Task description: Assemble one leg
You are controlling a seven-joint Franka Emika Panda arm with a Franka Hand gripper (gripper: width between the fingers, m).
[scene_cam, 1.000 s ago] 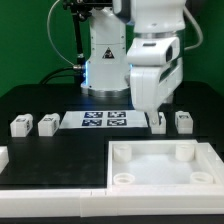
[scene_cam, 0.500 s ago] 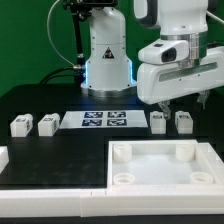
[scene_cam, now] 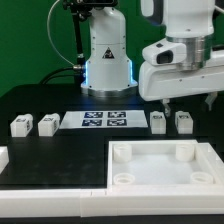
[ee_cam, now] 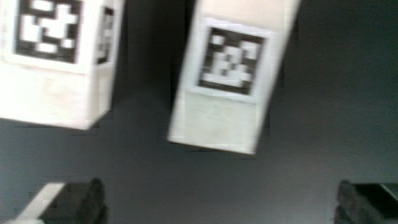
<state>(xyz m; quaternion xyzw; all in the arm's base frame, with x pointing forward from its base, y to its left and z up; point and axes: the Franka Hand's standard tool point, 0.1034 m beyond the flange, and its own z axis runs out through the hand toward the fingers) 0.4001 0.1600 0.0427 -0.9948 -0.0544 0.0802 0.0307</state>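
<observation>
My gripper (scene_cam: 190, 102) hangs above the two blocks on the exterior view's right, with air beneath it and its fingers (ee_cam: 68, 200) spread wide over bare table (scene_cam: 60, 95). The leg (scene_cam: 158, 121) and the neighbouring block (scene_cam: 183, 121) stand close together, leaving only a narrow slot for a finger. The marker board (scene_cam: 105, 120) lies flat just beside the leg, and the big tray (scene_cam: 150, 146) walls off the near side. Behind the blocks I see open table.
</observation>
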